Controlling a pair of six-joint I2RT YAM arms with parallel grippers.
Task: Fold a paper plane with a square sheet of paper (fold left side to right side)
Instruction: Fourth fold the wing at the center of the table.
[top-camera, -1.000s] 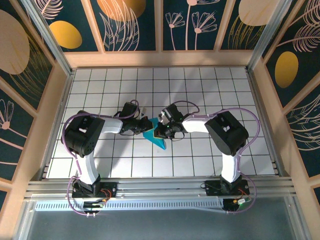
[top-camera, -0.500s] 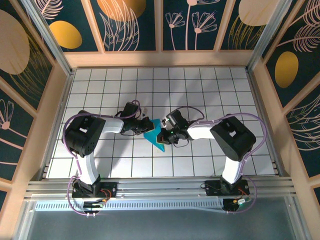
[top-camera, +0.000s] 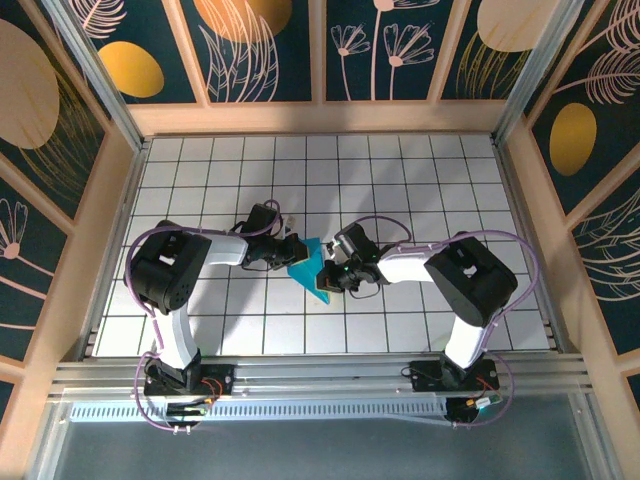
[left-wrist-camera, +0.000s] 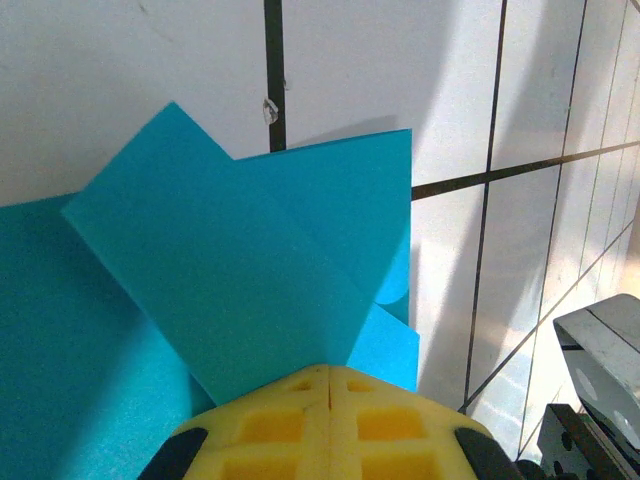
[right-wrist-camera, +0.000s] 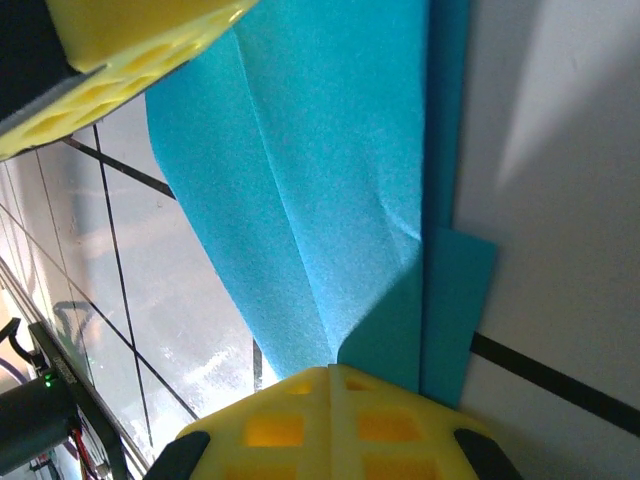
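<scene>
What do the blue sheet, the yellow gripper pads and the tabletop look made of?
The blue sheet: thin matte paper, judging by sharp creases and layered flaps. The left gripper's pads: probably soft rubber or foam, yellow, moulded with square pockets. The table: smooth, slightly glossy white surface with dark grid lines; tile or printed board, unclear.

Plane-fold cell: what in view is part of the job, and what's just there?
Job: paper, left claw, right claw.
Just there: table, patterned walls, front rail.
</scene>
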